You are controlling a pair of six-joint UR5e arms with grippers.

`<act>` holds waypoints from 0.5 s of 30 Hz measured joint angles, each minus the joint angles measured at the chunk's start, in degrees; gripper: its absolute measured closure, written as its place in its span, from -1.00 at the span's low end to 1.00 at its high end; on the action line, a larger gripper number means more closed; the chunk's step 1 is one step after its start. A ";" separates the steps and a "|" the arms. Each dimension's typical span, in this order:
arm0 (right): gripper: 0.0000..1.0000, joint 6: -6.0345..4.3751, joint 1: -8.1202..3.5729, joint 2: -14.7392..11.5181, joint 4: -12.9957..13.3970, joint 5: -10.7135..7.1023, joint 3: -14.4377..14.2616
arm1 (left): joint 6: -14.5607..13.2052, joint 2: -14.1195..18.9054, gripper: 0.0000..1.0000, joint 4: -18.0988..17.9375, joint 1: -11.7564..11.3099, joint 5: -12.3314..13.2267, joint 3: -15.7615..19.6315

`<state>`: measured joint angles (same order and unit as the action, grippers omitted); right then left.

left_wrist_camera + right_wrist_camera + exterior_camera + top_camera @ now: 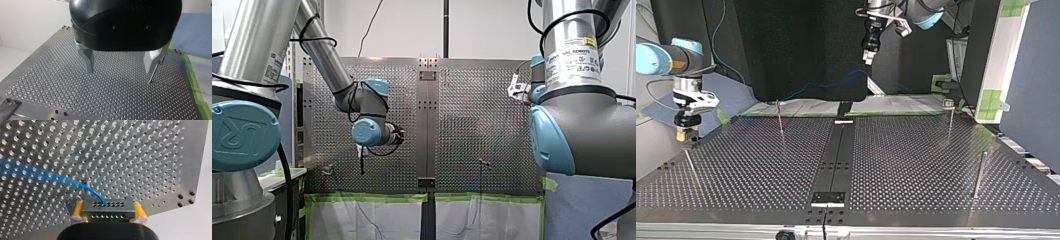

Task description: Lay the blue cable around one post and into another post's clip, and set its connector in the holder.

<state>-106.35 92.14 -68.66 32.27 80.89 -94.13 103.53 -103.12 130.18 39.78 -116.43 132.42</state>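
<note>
blue cable (pixel 72 182) arcing from holed grey connector (pixel 107 211), pinched in right hand (pixel 108 204) (yellow pads), left hand (pixel 120 71) spread

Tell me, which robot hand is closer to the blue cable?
Right. My right gripper holds the grey connector that the blue cable comes out of. My left gripper hangs open beside a thin post, holding nothing.

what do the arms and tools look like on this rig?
Both arms are silver tubes with pale-blue joint caps and black cables looped along them. My left arm shows a UR logo on a cap; my right arm carries a label with a yellow warning mark. Left tool: rounded black housing, two metal fingers. Right tool: black housing, yellow pads.
</note>
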 joint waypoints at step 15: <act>0.06 1.15 -2.19 0.31 -0.78 -2.03 -0.05 | -0.09 0.00 -1.00 0.58 -0.65 0.02 0.00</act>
<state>-105.20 89.94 -68.35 31.49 78.86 -94.18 103.44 -103.12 130.75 39.13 -116.41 132.42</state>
